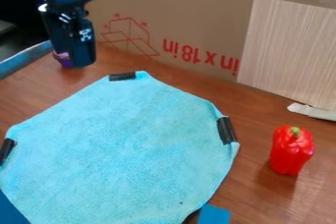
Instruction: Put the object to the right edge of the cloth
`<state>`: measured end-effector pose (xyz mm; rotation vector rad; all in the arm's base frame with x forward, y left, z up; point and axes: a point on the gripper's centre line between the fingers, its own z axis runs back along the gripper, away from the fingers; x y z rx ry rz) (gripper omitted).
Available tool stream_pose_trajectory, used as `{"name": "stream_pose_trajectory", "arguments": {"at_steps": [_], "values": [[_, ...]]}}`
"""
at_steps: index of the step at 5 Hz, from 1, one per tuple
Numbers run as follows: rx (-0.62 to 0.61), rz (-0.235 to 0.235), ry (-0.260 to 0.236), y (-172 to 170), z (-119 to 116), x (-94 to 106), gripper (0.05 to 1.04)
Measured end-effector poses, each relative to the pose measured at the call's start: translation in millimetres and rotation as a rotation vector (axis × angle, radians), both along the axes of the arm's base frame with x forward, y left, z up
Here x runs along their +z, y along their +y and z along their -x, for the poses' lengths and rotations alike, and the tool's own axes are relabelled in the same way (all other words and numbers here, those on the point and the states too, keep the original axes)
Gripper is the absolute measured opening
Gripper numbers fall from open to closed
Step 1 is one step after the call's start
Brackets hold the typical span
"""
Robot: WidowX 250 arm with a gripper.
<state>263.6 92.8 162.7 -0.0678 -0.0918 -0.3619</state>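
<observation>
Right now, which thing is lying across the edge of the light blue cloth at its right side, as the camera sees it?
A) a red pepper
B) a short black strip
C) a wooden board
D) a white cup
B, because a short black strip lies over the right edge of the light blue cloth.

Glossy red pepper (291, 150) (matt blue cloth (125, 144))
</observation>
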Motion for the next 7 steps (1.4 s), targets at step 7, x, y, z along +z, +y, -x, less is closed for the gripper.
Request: {"name": "stream_pose_trajectory", "arguments": {"at_steps": [7], "values": [[-0.358,-0.024,-0.074,-136,-43,-49.4,0.999]]}}
